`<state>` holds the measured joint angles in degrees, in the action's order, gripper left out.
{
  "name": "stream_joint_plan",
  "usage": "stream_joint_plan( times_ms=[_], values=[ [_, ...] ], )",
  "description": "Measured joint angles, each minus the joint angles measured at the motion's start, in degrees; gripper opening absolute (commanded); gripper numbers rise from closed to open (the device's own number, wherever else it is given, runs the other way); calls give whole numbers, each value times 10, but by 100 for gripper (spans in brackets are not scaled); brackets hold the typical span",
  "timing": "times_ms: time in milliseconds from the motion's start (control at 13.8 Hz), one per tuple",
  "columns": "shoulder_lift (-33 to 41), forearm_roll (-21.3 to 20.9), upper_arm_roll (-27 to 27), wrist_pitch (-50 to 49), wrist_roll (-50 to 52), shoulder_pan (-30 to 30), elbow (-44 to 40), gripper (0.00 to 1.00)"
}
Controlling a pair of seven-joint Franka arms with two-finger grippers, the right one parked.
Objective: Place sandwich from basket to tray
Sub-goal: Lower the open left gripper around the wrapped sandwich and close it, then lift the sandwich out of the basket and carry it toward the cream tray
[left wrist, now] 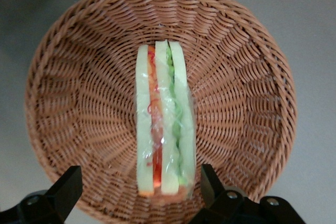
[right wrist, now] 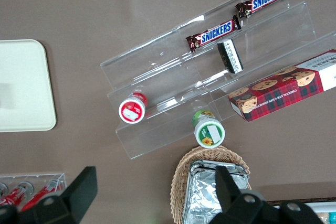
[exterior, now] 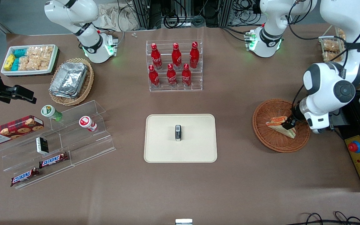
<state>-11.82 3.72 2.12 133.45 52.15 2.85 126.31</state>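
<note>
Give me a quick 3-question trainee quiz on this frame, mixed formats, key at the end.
1. True or false: the sandwich already lies on the tray.
2. Multiple choice: what stands on the tray? A) a red bottle B) a small dark packet C) a Snickers bar
3. Short answer: where is the gripper, and how are its jaws?

Key
1. False. It lies in the basket.
2. B
3. Low over the basket, jaws open, still above the sandwich, not closed on it.
</note>
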Motion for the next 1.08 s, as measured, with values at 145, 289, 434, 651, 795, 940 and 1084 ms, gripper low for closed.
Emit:
stream_joint_plan(
  times_ms=[145, 289, 434, 651, 795, 940, 1084],
  values=[
    [-28, 0, 0, 29, 0, 0, 1, 79],
    [-50, 0, 0, 49, 0, 0, 1, 0],
    [-57, 0, -1, 59, 0, 0, 0, 0],
    [-51, 0, -3, 61, 0, 2, -5, 0],
    [-24, -1, -5, 37, -3, 3, -11, 0],
    [26, -1, -16, -30, -31, 4, -27, 0],
    [79, -1, -49, -98, -83, 5, -46, 0]
  ],
)
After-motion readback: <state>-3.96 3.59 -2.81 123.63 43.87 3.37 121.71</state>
